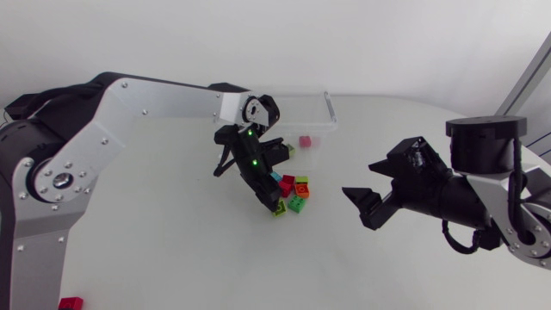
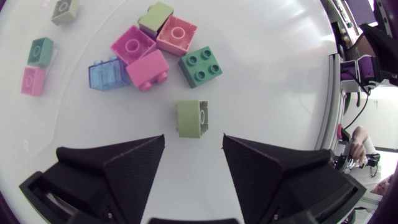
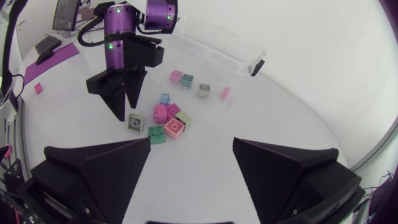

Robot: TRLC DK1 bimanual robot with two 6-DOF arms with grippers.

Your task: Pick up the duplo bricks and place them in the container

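Observation:
A loose pile of duplo bricks (image 1: 294,189) lies mid-table, in pink, salmon, green, blue and olive. My left gripper (image 1: 270,203) points down at the pile's near side, open. In the left wrist view an olive brick (image 2: 191,118) lies just ahead of its gripper (image 2: 194,142), in line with the gap between the fingers and touching neither. Beyond that brick are a green brick (image 2: 199,67) and a pink brick (image 2: 148,69). The clear container (image 1: 303,121) stands behind the pile and holds several bricks, one of them pink (image 1: 304,141). My right gripper (image 1: 356,202) hovers open to the right of the pile.
A red brick (image 1: 71,303) lies alone near the table's front left corner. In the right wrist view the container (image 3: 214,59) lies beyond the pile (image 3: 168,118), with my left gripper (image 3: 123,107) above the olive brick (image 3: 135,124).

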